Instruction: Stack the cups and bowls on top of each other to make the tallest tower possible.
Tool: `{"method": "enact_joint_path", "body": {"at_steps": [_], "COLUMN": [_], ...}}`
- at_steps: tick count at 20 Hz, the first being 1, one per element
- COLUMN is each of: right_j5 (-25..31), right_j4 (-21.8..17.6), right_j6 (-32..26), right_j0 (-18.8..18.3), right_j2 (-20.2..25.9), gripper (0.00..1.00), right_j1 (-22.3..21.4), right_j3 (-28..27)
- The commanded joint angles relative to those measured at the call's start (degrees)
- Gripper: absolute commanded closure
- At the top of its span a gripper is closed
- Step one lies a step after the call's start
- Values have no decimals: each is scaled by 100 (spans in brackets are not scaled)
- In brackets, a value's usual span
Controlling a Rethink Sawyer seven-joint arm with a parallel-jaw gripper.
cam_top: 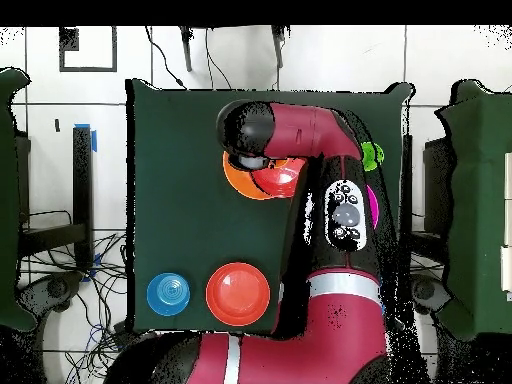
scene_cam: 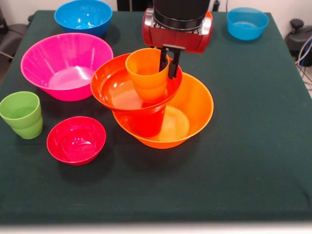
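The tower stands mid-table on the widest orange bowl [scene_cam: 195, 109] [cam_top: 238, 186]. A red-orange cup [scene_cam: 146, 121] stands inside it and carries a tilted red-orange bowl [scene_cam: 111, 87] [cam_top: 282, 180]. An orange cup [scene_cam: 145, 73] sits upright in that bowl. My gripper [scene_cam: 168, 62] comes down from above and is shut on the cup's right rim, one finger inside and one outside. A pink bowl [scene_cam: 66, 66], a green cup [scene_cam: 22, 114] and a crimson bowl [scene_cam: 76, 140] stand to the left. In the overhead view my arm hides the gripper and most of the tower.
A large blue bowl [scene_cam: 83, 17] stands at the far left and a small blue bowl [scene_cam: 247, 23] [cam_top: 168, 294] at the far right. The overhead view shows another red-orange bowl [cam_top: 237, 293] close to the robot's base. Chairs and cables surround the table.
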Motion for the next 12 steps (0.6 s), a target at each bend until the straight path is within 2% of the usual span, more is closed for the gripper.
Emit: {"method": "enact_joint_path", "body": {"at_steps": [1,4,5,12], "right_j5": [285,269,288,344], "right_j4": [52,53,62,106], "right_j6": [605,621,635,681], "right_j0": [209,215,221,236], "right_j2": [139,122,110,80], "gripper": [100,100,0,0], "right_j1": [56,61,62,80], "right_j3": [102,101,107,90]}}
